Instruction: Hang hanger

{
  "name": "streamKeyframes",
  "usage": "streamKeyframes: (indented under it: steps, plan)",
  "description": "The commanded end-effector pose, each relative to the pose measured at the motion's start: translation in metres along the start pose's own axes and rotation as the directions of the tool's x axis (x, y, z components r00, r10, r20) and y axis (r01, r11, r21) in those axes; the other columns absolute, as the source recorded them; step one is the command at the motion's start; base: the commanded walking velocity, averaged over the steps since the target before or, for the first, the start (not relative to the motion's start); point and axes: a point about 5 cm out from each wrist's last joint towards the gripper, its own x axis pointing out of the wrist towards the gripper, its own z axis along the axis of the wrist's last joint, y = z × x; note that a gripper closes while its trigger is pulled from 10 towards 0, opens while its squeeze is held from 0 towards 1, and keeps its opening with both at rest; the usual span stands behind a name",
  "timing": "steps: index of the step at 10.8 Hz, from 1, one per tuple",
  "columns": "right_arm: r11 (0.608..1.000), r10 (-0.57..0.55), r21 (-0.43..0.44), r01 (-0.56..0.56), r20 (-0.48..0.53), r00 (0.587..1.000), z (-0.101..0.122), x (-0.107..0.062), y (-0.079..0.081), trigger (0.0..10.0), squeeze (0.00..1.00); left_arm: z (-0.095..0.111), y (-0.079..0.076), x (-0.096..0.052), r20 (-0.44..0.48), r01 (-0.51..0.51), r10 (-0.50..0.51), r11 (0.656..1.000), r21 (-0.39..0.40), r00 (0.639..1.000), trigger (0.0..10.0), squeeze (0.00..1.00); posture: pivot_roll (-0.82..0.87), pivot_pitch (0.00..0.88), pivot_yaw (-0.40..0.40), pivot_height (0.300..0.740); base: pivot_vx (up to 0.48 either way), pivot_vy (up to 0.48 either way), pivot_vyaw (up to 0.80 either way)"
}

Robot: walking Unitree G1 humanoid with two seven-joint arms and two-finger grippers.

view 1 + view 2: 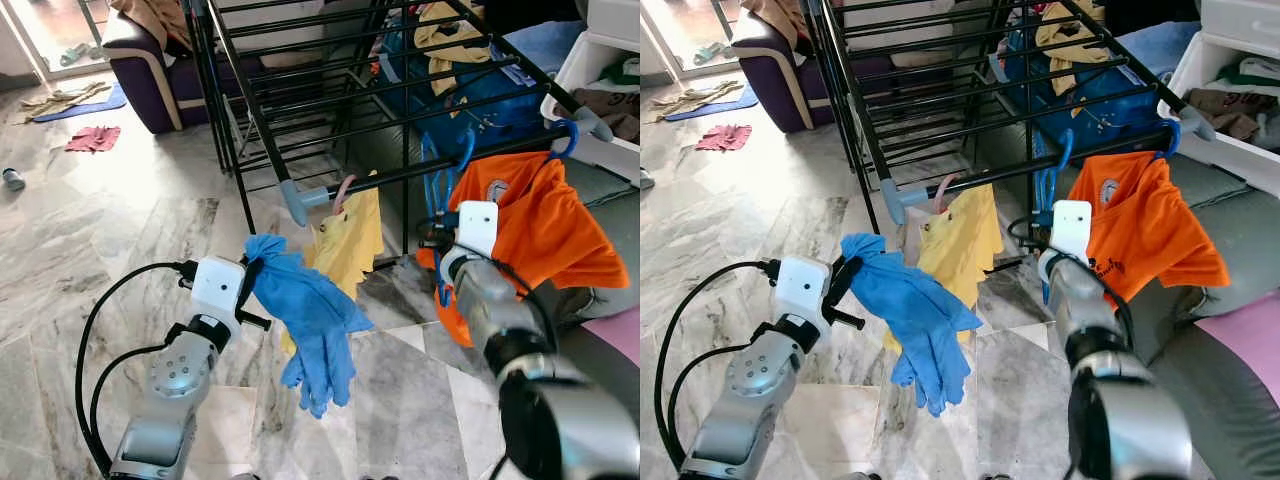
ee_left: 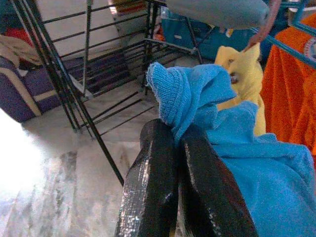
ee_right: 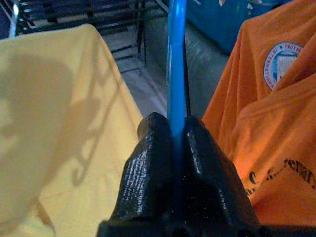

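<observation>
left gripper (image 2: 177,148) clamped tight on a bunched blue garment (image 1: 310,320) dangling over the marble floor (image 1: 120,220), yellow shirt (image 1: 350,240) behind it. right gripper (image 3: 170,131) pinched shut on the blue hanger (image 1: 440,185), hooked on the black rack's (image 1: 300,90) front rail btw yellow & orange shirt (image 1: 545,225)

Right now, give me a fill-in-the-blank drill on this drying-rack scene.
1. The left gripper is shut on a ____ garment.
2. The right gripper pinches a blue ____.
3. The shirt beside the right gripper is ____.
4. The yellow garment hangs from the black drying ____.

Missing: blue; hanger; orange; rack
</observation>
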Motion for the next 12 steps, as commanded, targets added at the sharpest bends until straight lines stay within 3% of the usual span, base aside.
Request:
streamKeyframes:
  steps: [1, 2, 3, 5, 6, 8, 12]
  plan:
    - [1.000, 0.014, -0.016, -0.012, 0.085, 0.996, 0.014, -0.002, 0.002, 0.7, 0.00, -0.001, 0.001, -0.002, 0.000, -0.018, 0.018, 1.000, 0.009, 1.000, 10.0, 0.00, 0.04, 0.053, -0.019, 0.740, 0.000, 0.000, 0.00]
    - [1.000, -0.003, -0.017, 0.005, 0.106, 0.994, 0.004, -0.015, -0.002, 2.5, 0.00, -0.003, 0.000, -0.004, -0.003, -0.037, 0.037, 0.999, 0.004, 0.999, 10.0, 0.00, 0.04, 0.052, -0.022, 0.740, 0.000, 0.000, 0.00]
    - [1.000, 0.003, -0.020, -0.001, 0.122, 0.993, -0.006, -0.031, -0.002, 10.0, 0.00, -0.003, -0.002, -0.007, -0.002, -0.038, 0.038, 0.999, 0.000, 0.999, 10.0, 0.00, 0.03, 0.056, -0.027, 0.740, 0.000, 0.000, 0.00]
    - [0.997, -0.041, -0.054, 0.048, 0.117, 0.992, -0.036, -0.085, -0.008, 10.0, 0.00, -0.007, -0.006, -0.010, -0.012, -0.044, 0.043, 0.999, -0.008, 0.999, 10.0, 0.00, 0.01, 0.061, -0.024, 0.740, 0.000, 0.000, 0.00]
    - [0.997, -0.027, -0.069, 0.032, 0.069, 0.997, -0.051, -0.106, -0.010, 10.0, 0.00, -0.005, -0.008, -0.008, -0.009, -0.033, 0.033, 0.999, -0.013, 0.999, 10.0, 0.00, 0.00, 0.066, -0.018, 0.740, 0.000, 0.000, 0.00]
    - [0.996, -0.037, -0.079, 0.040, 0.041, 0.998, -0.051, -0.113, -0.013, 10.0, 0.00, -0.005, -0.008, -0.005, -0.007, -0.025, 0.025, 1.000, -0.012, 1.000, 10.0, 0.00, -0.02, 0.070, -0.009, 0.740, 0.000, 0.000, 0.00]
    - [0.994, -0.040, -0.096, 0.045, 0.054, 0.998, -0.037, -0.101, -0.016, 10.0, 0.00, -0.006, -0.007, -0.008, -0.004, -0.024, 0.024, 1.000, -0.005, 1.000, 10.0, 0.00, 0.00, 0.065, -0.023, 0.740, 0.000, 0.000, 0.00]
